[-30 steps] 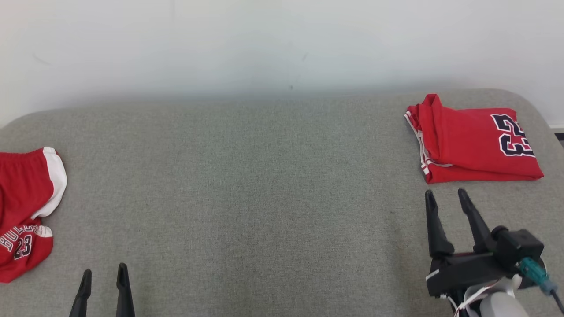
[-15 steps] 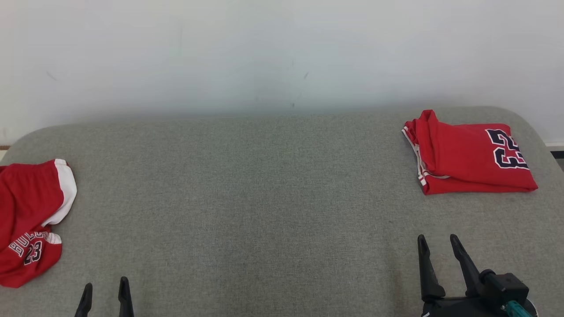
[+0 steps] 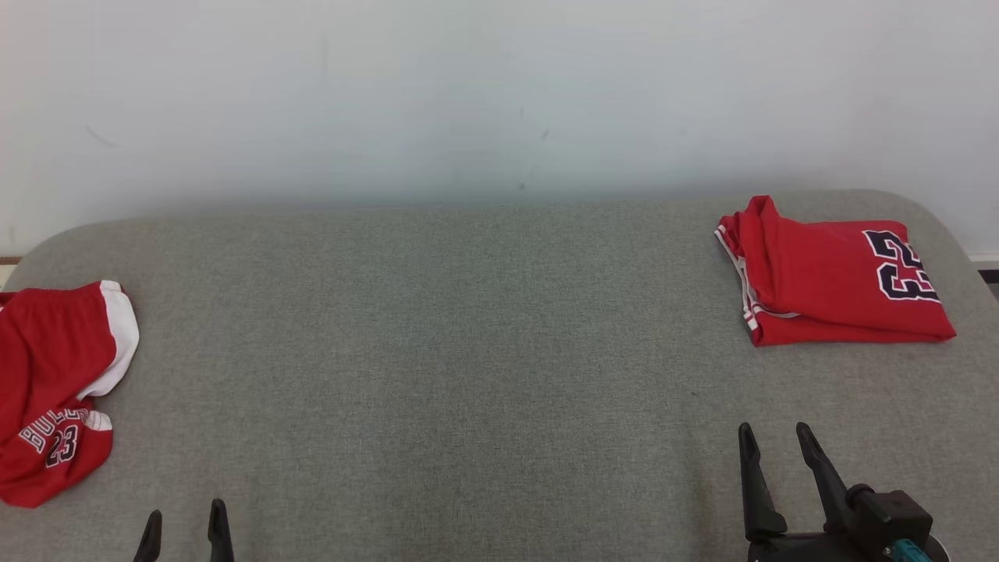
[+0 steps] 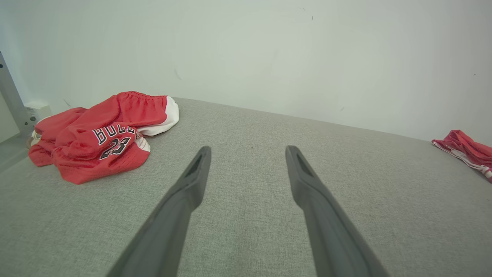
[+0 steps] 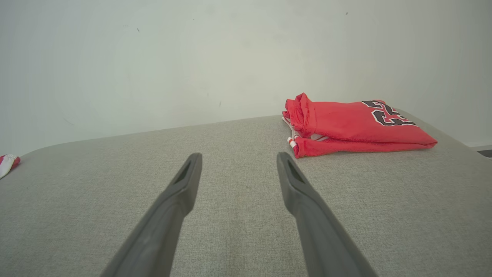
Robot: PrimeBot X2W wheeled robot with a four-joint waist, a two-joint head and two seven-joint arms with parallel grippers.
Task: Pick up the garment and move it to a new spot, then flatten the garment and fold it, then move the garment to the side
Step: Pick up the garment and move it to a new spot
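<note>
A red garment with a dark 23 lies folded (image 3: 835, 277) at the far right of the grey padded table (image 3: 468, 351); the right wrist view shows the folded garment (image 5: 353, 125) ahead and to the right of the fingers. A second red garment, crumpled, with white trim and "BULLS 23" (image 3: 55, 390), lies at the left edge, and the crumpled garment (image 4: 103, 134) sits left of the fingers in the left wrist view. My right gripper (image 3: 773, 437) stands open near the front right, well short of the folded one. My left gripper (image 3: 183, 523) is open at the front left, holding nothing.
A pale wall (image 3: 499, 94) runs behind the table. The wide grey middle of the table lies between the two garments. A grey metal post (image 4: 11, 96) stands beyond the table's left end.
My right gripper has drawn back toward the front edge, away from the folded garment. The head camera tilted up, so the whole scene sits lower in view. Both garments stay put.
</note>
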